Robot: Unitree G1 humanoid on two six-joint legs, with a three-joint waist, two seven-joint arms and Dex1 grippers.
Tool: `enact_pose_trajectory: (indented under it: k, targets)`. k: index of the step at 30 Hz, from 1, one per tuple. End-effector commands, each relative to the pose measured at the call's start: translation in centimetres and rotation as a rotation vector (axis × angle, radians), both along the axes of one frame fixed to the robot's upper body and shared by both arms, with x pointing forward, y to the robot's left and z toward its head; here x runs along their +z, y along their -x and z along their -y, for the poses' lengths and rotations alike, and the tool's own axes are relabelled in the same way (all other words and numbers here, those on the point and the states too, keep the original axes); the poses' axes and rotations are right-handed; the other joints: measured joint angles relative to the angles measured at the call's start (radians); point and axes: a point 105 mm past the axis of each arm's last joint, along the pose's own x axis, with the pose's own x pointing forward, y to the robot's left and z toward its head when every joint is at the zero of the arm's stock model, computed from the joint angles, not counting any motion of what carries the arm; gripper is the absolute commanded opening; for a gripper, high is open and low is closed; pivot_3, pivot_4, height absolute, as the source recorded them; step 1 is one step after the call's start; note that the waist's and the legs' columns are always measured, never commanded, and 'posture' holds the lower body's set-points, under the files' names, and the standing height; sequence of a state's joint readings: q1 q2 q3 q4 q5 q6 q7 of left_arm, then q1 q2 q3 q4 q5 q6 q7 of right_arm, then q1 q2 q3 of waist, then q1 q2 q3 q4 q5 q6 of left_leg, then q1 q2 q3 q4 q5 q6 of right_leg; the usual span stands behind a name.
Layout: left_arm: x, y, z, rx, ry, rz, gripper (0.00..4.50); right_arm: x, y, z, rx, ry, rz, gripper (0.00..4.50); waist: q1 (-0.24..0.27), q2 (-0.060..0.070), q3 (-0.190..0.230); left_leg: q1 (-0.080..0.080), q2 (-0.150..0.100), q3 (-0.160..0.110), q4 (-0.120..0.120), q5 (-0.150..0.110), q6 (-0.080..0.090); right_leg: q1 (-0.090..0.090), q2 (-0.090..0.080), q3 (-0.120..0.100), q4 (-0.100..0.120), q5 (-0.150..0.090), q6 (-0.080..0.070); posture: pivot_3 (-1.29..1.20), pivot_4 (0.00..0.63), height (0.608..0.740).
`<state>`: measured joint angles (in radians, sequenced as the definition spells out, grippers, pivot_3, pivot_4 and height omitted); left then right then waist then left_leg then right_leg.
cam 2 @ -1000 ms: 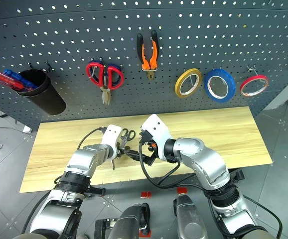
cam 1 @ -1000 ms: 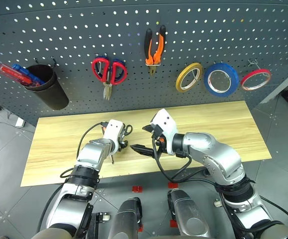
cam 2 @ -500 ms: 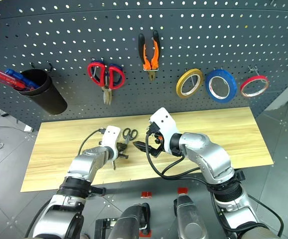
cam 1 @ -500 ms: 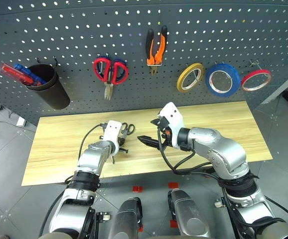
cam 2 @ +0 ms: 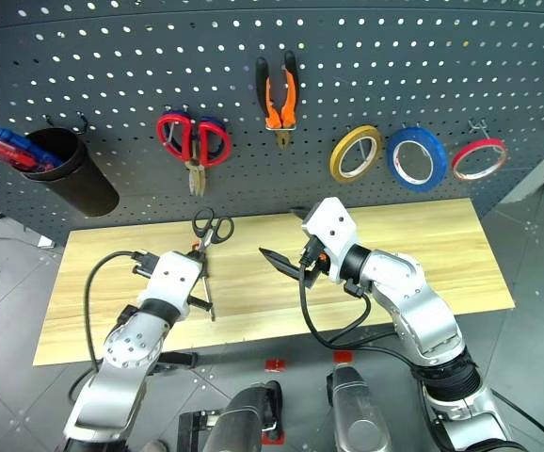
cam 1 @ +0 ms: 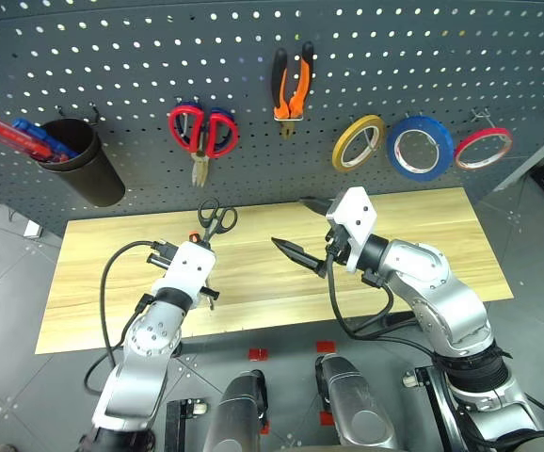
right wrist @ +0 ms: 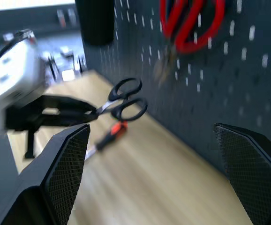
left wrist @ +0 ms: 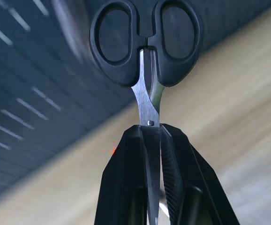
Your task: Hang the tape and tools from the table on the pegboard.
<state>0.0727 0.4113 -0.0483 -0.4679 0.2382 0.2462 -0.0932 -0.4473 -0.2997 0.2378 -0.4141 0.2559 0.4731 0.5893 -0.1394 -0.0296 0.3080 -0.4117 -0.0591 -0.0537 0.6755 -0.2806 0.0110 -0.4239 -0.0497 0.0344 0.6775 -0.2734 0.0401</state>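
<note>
My left gripper (cam 1: 205, 237) is shut on the blades of the small black-handled scissors (cam 1: 216, 217) and holds them up over the table (cam 1: 423, 235), handles towards the pegboard (cam 1: 140, 56). The left wrist view shows the fingertips (left wrist: 134, 140) clamped on the steel blades below the scissors' handles (left wrist: 147, 42). The right gripper (cam 1: 302, 228) hovers open and empty beside them, to the right. A slim orange-and-black screwdriver (right wrist: 111, 135) lies on the table under the left hand. The pliers (cam 1: 292, 85) and blue tape (cam 1: 420, 148) hang on the pegboard.
Red-handled scissors (cam 1: 202, 132), a yellow tape roll (cam 1: 359, 143) and a thin red roll (cam 1: 483, 149) also hang on hooks. A black cup (cam 1: 84, 165) with pens hangs at the far left. Bare wood stretches to the table's right end.
The left gripper closed on the black scissors and lifted them off the table, turning level towards the board. The right gripper rose a little and shifted right, still open.
</note>
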Motion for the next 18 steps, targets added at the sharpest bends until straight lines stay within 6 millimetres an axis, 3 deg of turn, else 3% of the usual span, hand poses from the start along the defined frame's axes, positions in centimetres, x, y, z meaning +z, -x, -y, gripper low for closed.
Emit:
enact_pose_trajectory:
  k: [1, 7, 11, 18]
  targets:
    - [4.6, 0.8, -0.1, 0.022, -0.033, 0.203, 0.14, 2.4, 0.6, -0.1, 0.019, -0.059, 0.103, 4.5, 0.004, 0.0, 0.001, 0.0, 0.0, 0.0, 0.0, 0.0, 0.0, 0.001, -0.001, -0.001, 0.0, 0.0, 0.0, -0.26, 0.325, 0.74]
    - [8.2, -1.5, -0.5, 0.035, -0.019, 0.292, 0.14, 3.9, -0.3, -0.6, 0.003, -0.114, 0.132, 4.5, 0.001, 0.0, 0.002, 0.0, -0.001, 0.0, 0.001, 0.001, 0.001, 0.0, -0.001, -0.003, 0.001, 0.001, 0.0, -0.25, 0.322, 0.74]
    - [9.4, -2.7, 0.0, 0.003, -0.035, 0.321, 0.14, 4.6, -0.9, -0.8, -0.008, -0.145, 0.141, 4.5, -0.006, 0.0, 0.002, -0.001, -0.001, 0.0, 0.001, 0.001, 0.001, 0.0, 0.0, -0.003, 0.002, 0.001, 0.0, -0.25, 0.322, 0.74]
    - [9.1, -3.5, 0.5, -0.035, -0.045, 0.307, 0.14, 4.8, -1.1, -0.7, -0.018, -0.165, 0.13, 4.5, -0.004, 0.0, 0.002, -0.004, -0.001, 0.0, 0.001, 0.001, 0.001, -0.003, -0.001, -0.003, 0.0, 0.001, 0.0, -0.26, 0.322, 0.74]
